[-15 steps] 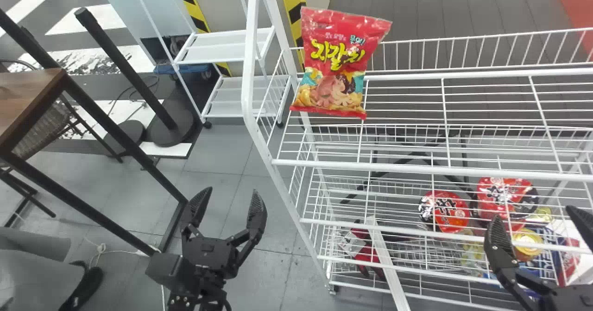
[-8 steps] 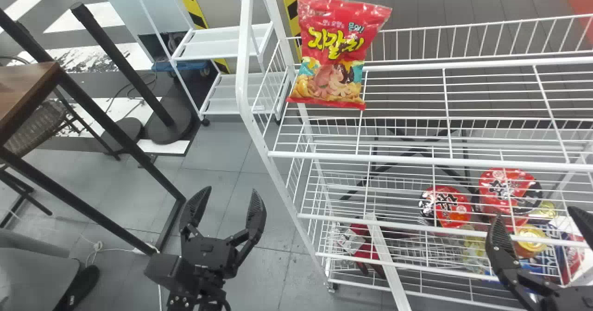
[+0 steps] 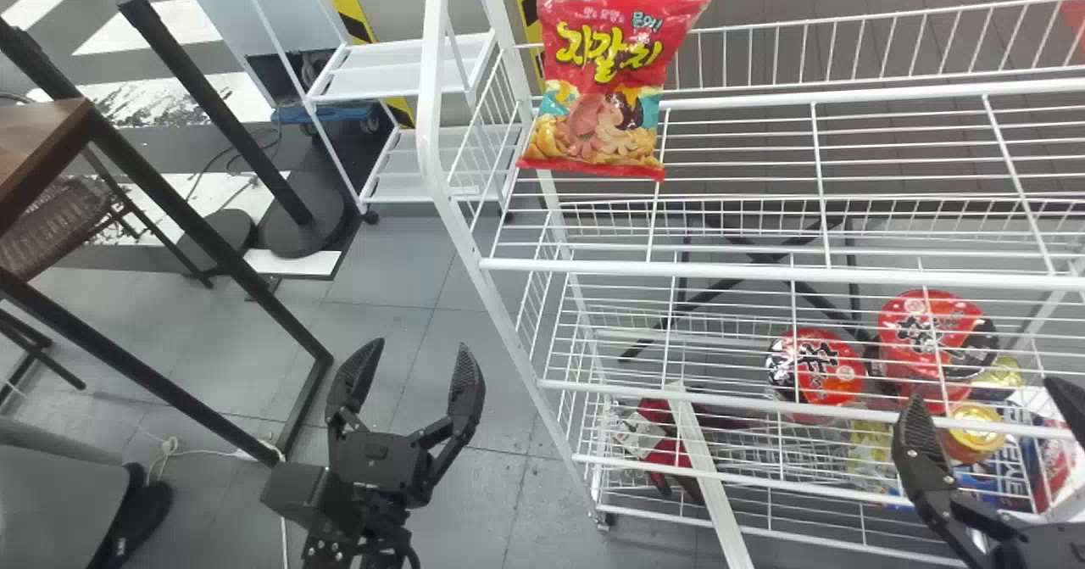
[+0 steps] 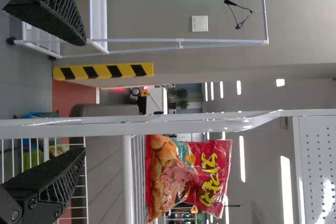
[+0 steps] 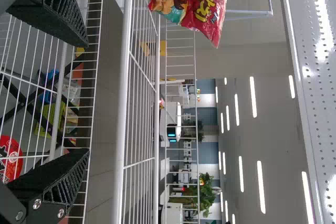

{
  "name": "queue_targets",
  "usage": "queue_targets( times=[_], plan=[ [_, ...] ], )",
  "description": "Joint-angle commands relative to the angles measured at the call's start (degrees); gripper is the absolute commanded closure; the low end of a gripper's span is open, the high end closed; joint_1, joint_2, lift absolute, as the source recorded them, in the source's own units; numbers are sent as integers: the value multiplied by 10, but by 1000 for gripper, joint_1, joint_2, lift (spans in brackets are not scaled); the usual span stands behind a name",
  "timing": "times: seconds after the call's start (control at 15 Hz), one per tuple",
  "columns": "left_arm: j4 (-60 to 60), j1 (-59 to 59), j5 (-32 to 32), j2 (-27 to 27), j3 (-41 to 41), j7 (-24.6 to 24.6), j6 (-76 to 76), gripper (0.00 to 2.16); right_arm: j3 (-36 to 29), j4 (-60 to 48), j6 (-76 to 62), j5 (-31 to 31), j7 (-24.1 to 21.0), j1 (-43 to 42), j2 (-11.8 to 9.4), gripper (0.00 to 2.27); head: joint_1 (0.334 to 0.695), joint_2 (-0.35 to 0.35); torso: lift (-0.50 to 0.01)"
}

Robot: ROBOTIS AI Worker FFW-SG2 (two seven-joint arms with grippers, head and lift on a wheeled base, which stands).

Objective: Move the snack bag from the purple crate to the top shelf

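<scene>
Snack bag | on top shelf | left gripper, right gripper: low, spread

There stood the snack bag, upright on the white wire shelf, while the right end effector hung wide open!

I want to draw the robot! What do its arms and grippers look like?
Both the left gripper and right gripper are black, each with two pointy, wedge-shaped fingers. The fingers have crisscross ridges and round silver screws. The left arm is black too, with a chunky black box.
</scene>
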Motion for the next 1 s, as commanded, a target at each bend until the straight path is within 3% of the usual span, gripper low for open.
queue_targets(
  times=[0.0, 0.93],
  plan=[
    [0, 0, 0, 1, 0, 0, 0, 100, 0, -4, 6, 0, 0, 0, 1, 103, 695, 292, -111],
    [9, -7, 0, 1, -1, -2, 2, 100, -5, -2, 17, 0, 1, -3, 1, 103, 695, 286, -166]
  ],
)
